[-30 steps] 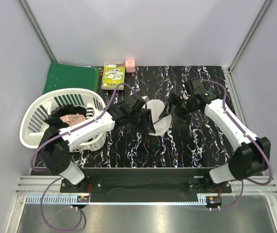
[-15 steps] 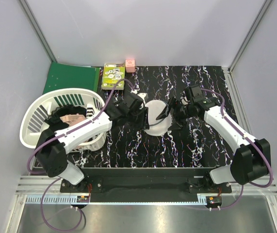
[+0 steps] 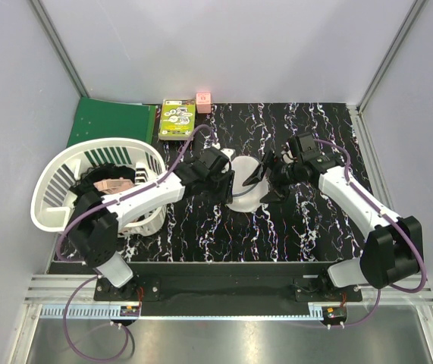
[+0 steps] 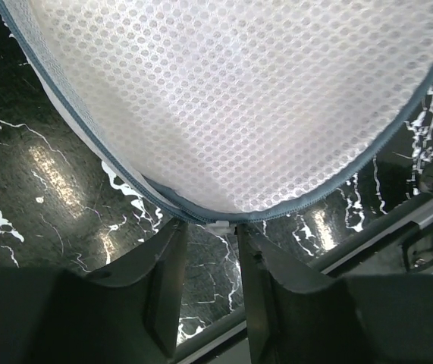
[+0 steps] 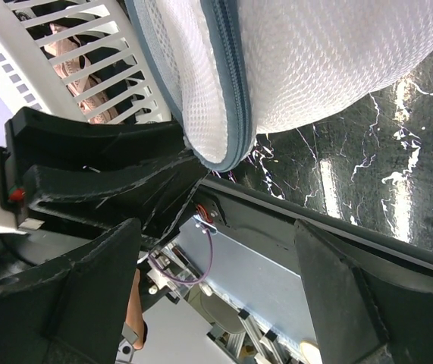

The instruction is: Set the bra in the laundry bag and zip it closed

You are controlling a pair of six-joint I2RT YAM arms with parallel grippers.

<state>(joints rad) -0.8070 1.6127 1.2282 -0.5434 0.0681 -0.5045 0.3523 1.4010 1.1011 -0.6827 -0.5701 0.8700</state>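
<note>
At table centre, left gripper is closing on the laundry bag rim at 9 o'clock; right gripper, at 3 o'clock, gapes empty. Bra unseen, likely inside; zipping next needs the slider caught.

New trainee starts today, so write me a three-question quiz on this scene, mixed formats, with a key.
1. True or false: the right pincer is clamped on the laundry bag.
2. The pale pink garment lies in: A) the white basket, B) the laundry bag, C) a metal bowl.
3. Fill in: the bag's zippered rim sits at the fingertips of the ___ pincer.
Key: 1 false, its jaws stand wide apart; 2 A; 3 left pincer.
</note>
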